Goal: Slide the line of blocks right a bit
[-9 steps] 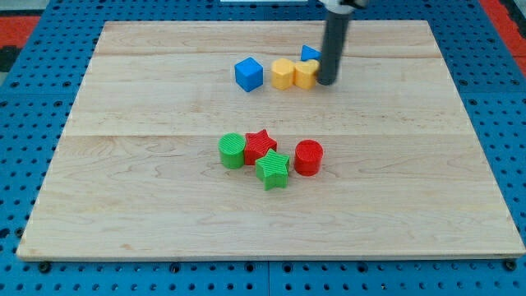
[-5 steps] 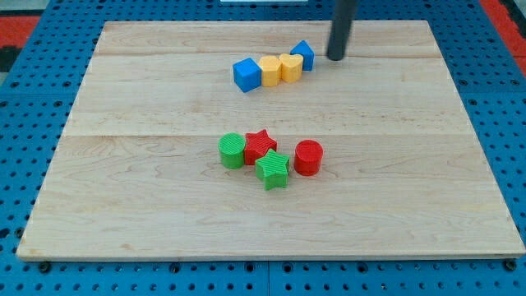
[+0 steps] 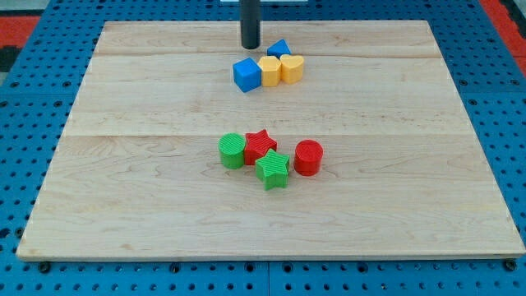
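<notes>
Now my tip [image 3: 250, 46], holding nothing, stands just above the blue cube [image 3: 247, 75], left of the blue block [image 3: 279, 49].

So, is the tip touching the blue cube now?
Apart. In the camera view, my tip stands above the blue cube toward the view's top, with a strip of bare board between them.

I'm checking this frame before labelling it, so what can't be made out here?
- Camera view: the rod above my tip is cut off by the view's top edge.
- The small blue block is partly hidden behind the two yellow blocks, so its lower part can't be fully seen.
- Whether my tip touches the blue cube cannot be told.
</notes>
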